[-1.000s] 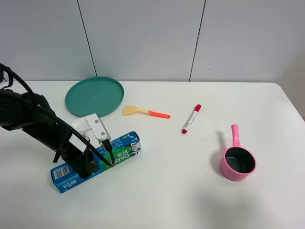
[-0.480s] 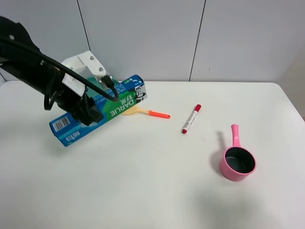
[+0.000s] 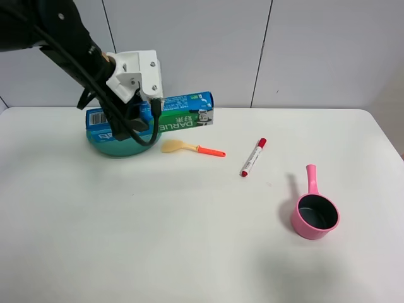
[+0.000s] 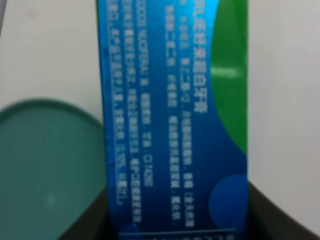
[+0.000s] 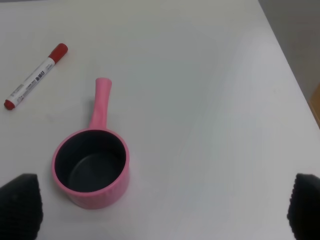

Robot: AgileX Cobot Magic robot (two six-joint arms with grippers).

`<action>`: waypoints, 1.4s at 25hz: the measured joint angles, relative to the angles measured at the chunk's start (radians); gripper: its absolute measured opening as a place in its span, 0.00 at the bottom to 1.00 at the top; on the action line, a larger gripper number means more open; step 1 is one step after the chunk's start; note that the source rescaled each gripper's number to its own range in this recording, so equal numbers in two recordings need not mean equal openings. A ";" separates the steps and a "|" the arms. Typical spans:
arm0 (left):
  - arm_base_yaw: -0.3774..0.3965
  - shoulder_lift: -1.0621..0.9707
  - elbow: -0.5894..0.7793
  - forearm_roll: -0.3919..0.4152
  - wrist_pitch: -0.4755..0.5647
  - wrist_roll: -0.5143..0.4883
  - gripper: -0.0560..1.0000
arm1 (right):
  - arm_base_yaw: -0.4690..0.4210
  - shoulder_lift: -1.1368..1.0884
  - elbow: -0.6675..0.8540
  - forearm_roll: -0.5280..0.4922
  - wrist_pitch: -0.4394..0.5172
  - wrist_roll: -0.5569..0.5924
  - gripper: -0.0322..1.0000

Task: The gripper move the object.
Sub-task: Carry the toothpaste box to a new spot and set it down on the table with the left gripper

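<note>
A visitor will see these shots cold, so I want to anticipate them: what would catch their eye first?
The left hand holds the blue-and-green toothpaste carton in the air over the green plate at the back left of the table. Next comes the pink saucepan at front right, with the red-capped marker behind it.

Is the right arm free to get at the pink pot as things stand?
Probably yes. The pink pot stands alone on the table before the right gripper, whose fingers are spread wide. The marker lies clear of it, and the left gripper holds the carton elsewhere.
</note>
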 joint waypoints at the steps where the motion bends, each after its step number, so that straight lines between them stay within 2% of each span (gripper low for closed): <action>1: -0.008 0.020 -0.016 0.000 0.001 0.039 0.06 | 0.000 0.000 0.000 0.000 0.000 0.000 1.00; 5: -0.034 0.119 -0.114 0.000 0.007 0.120 0.06 | 0.000 0.000 0.000 0.000 0.000 0.000 1.00; 18: -0.086 0.409 -0.501 0.000 0.009 0.130 0.06 | 0.000 0.000 0.000 0.000 0.000 0.000 1.00; 28: -0.087 0.537 -0.668 -0.001 0.005 0.142 0.06 | 0.000 0.000 0.000 0.000 0.000 0.000 1.00; 35: -0.095 0.610 -0.740 -0.001 -0.071 0.181 0.06 | 0.000 0.000 0.000 0.000 0.000 0.000 1.00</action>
